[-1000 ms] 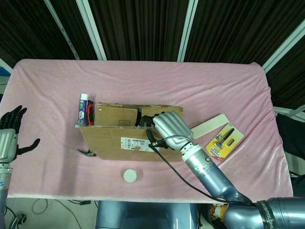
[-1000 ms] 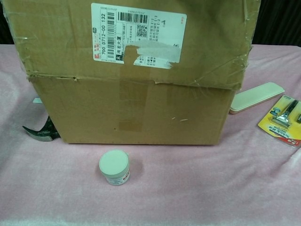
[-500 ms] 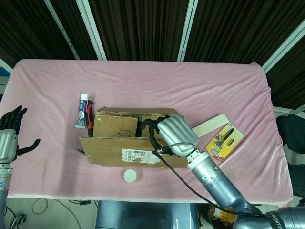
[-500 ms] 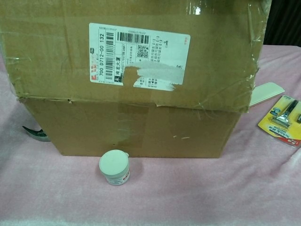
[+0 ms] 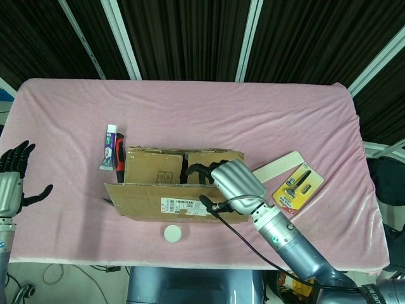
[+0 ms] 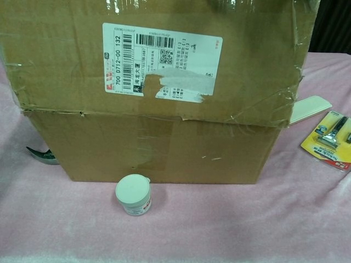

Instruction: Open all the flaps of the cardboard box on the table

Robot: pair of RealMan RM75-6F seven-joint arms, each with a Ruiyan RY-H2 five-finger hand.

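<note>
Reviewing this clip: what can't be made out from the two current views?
- Right robot hand, head view: fingertips reach behind the front flap into the cardboard box, so any grip is hidden.
- Box interior: hidden by flaps in both views.
- Chest view: box fills the frame, top cut off; neither robot hand shows.
- Dark curved object: mostly behind the box.
- Label print: too small to read.

Non-task items on pink cloth: small white-lidded jar near front, toothpaste tube far left, packaged razor right, white flat case beside it.
</note>
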